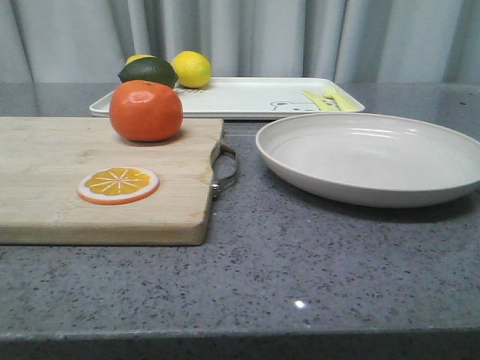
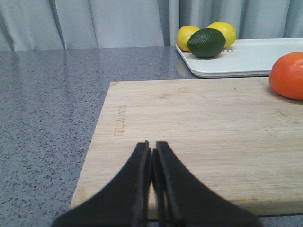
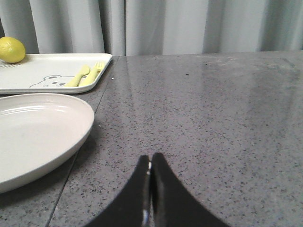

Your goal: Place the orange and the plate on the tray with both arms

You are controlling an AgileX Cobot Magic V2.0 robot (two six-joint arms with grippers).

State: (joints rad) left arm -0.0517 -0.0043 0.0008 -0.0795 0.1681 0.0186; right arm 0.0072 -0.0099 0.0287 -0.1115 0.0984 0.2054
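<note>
The whole orange (image 1: 145, 110) sits at the far right of the wooden cutting board (image 1: 45, 176); the left wrist view catches it (image 2: 289, 75) at the frame's edge. The wide off-white plate (image 1: 371, 155) rests on the grey counter to the board's right, also in the right wrist view (image 3: 38, 130). Behind both lies the long white tray (image 1: 240, 96) with its bear drawing and yellow cutlery print (image 3: 85, 74). My left gripper (image 2: 152, 147) is shut and empty over the board's near end. My right gripper (image 3: 150, 160) is shut and empty over bare counter beside the plate. Neither arm shows in the front view.
An orange slice (image 1: 118, 184) lies flat on the board's near part. A dark green lime (image 1: 148, 70) and yellow lemons (image 1: 192, 68) sit on the tray's left end. The board's metal handle (image 1: 226, 171) juts toward the plate. Grey curtains hang behind.
</note>
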